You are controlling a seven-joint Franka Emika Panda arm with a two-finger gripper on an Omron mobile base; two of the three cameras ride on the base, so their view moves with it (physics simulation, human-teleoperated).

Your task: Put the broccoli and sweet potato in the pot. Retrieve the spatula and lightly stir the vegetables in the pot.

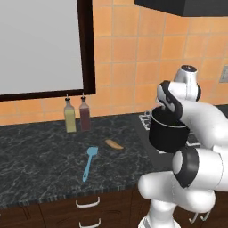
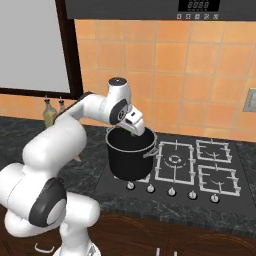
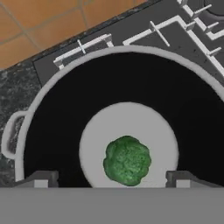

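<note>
Broccoli [image 3: 127,160] lies on the pot's [image 3: 57,131] pale floor, directly below the gripper [image 3: 113,178], whose fingers stand wide apart, holding nothing. Spatula [image 1: 89,163] and sweet potato [image 1: 114,144] lie apart on the counter [image 1: 40,164].

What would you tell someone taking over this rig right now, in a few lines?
Gripper: open, empty, poised over the pot's mouth.
Pot: on the stove's front left burner.
Broccoli: lying on the pot's floor, between the fingertips in the hand view.
Sweet potato: on the dark counter, left of the stove.
Spatula: on the counter, just front-left of the sweet potato.
Done: broccoli is in.
Left: sweet potato into the pot, then fetch the spatula and stir lightly.
</note>
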